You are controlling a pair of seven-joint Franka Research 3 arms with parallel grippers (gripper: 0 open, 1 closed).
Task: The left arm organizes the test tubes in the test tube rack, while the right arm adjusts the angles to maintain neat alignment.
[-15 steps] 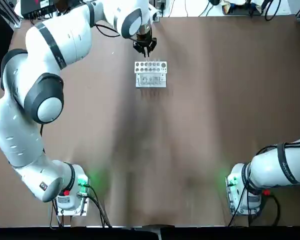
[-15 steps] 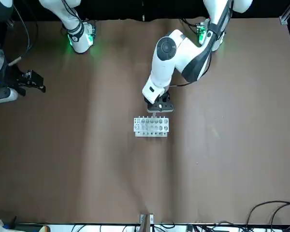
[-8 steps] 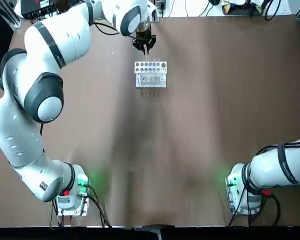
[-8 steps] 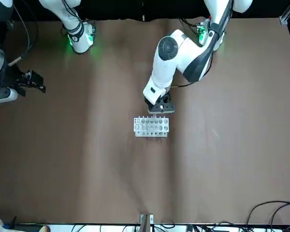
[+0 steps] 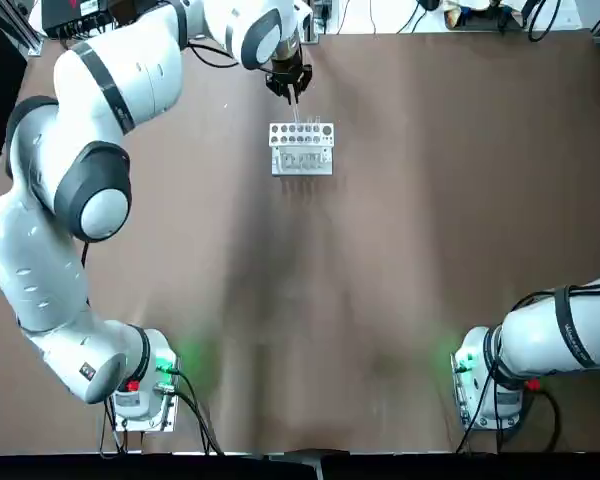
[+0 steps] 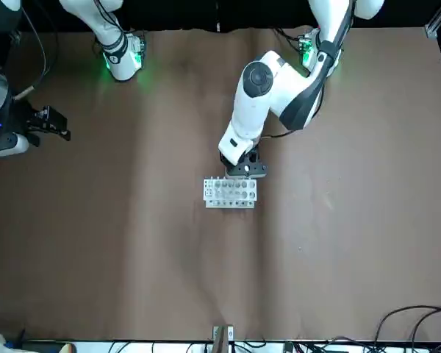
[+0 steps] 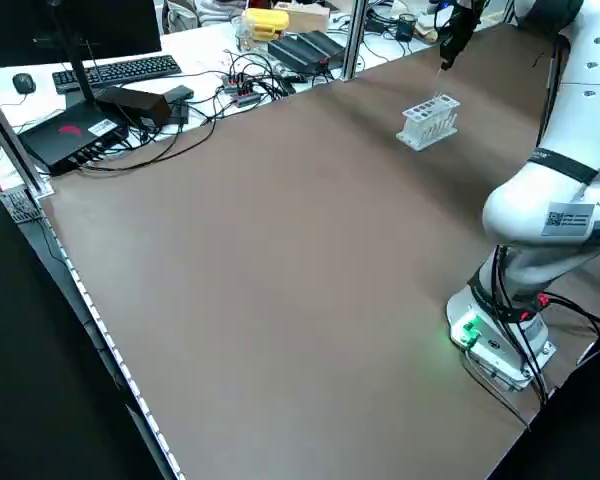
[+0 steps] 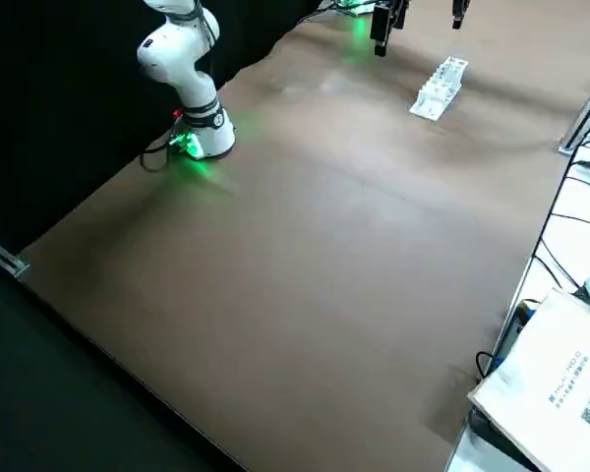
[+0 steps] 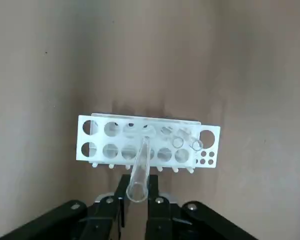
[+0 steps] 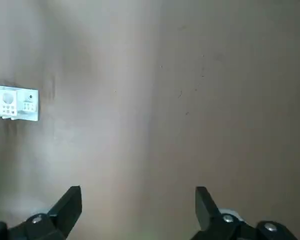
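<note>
The left gripper (image 9: 135, 204) is clenched on a test tube (image 9: 138, 170) above the test tube rack (image 9: 148, 142), which already holds a few tubes (image 9: 182, 141). This one is not yet seated. The right gripper (image 10: 138, 206) hangs released, well off to the side.

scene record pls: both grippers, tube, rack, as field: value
left gripper: shut on a test tube, above the table just past the rack's far side
held test tube: clear, lower end hangs over the rack's holes
test tube rack: white, on the table's far half; other clear tubes stand in it
right gripper: open, empty, off to the table's right edge
table: brown
</note>
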